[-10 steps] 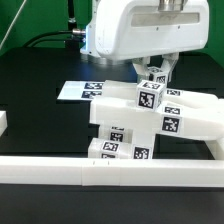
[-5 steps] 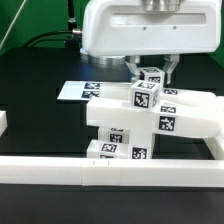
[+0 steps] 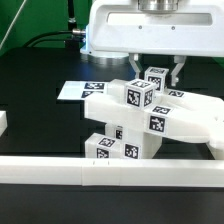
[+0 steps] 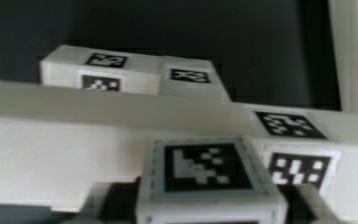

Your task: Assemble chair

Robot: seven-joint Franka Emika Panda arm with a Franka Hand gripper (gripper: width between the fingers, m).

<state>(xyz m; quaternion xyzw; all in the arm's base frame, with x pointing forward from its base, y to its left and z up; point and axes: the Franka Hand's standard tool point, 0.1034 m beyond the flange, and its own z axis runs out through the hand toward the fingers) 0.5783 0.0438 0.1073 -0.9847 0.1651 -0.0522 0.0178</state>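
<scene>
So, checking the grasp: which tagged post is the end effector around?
The rear post, standing between the end effector fingers; the front post stands free.

no legible text, seemingly only tag patterns

The arm comes down from the top of the exterior view, and its wide white wrist housing (image 3: 150, 28) fills the upper middle of that picture. Under the housing hangs the hand (image 3: 155, 68), pointing straight down. Its 2 dark fingers (image 3: 177, 70) stand upright, 1 on each side of a small tagged white post (image 3: 155, 78), and they are open around that post. In the wrist view the fingers appear only as blurred grey shapes (image 4: 123, 208) at the near edge, so their tips cannot be seen clearly there
</scene>
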